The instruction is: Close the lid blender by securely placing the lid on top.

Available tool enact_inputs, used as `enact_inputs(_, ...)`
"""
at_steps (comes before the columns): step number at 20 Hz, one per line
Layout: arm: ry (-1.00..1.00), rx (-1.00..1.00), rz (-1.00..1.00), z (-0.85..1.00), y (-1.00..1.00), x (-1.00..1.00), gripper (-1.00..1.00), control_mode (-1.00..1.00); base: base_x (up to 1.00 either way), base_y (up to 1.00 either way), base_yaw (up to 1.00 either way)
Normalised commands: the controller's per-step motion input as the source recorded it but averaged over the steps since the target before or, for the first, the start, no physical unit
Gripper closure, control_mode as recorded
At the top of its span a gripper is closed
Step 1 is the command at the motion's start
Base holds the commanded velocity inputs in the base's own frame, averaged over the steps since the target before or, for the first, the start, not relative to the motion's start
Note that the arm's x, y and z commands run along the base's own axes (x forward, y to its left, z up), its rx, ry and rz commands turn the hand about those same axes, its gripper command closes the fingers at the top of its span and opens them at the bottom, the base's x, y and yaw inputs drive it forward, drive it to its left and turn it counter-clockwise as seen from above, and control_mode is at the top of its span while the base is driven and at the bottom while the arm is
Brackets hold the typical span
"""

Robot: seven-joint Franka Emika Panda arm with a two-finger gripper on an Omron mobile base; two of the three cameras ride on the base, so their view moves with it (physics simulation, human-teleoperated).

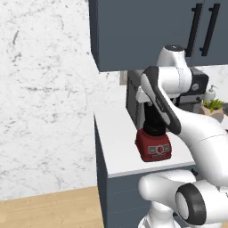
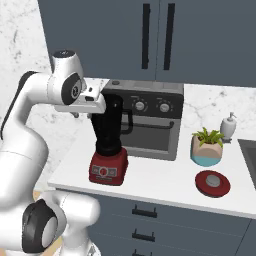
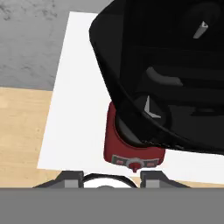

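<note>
In the left base view the tall near-black blender jar on its boxy red base (image 1: 153,144) stands on the white tabletop (image 1: 116,142), directly in front of the grey toaster oven (image 1: 133,95). In the right base view the hand (image 2: 100,106) hovers by the jar's open mouth, presumably lining up, while the flat round red lid (image 2: 212,183) lies on the tabletop well to the right of the blender, beyond the toaster oven's front. In the hand view the jar's mouth looms close above the two fingertips (image 3: 70,178), which stand apart with nothing between them, so the lid is not yet fetched.

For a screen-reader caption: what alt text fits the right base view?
A white robot arm reaches over the open top of a dark blender with a red base on a white counter. The red lid lies flat on the counter at right, near a potted plant; a grey toaster oven stands behind.
</note>
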Motion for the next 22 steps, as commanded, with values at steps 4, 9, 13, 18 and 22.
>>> enact_inputs(4,-0.21,0.0,0.01,0.0,-0.04,-0.58,-1.0,-1.0,0.0,0.0,0.0)
enact_inputs(9,-0.3,0.03,-0.23,0.0,-0.54,-0.97,-1.0,-1.0,0.0,0.0,0.0)
enact_inputs(13,-0.05,0.1,-0.37,0.0,-0.99,-0.71,-1.0,-1.0,0.0,0.0,0.0)
enact_inputs(18,0.06,0.13,-0.39,0.0,-1.0,-0.11,-1.0,-1.0,0.0,0.0,0.0)
enact_inputs(22,0.13,0.2,-0.33,-0.04,-1.0,0.0,-1.0,-1.0,0.0,0.0,0.0)
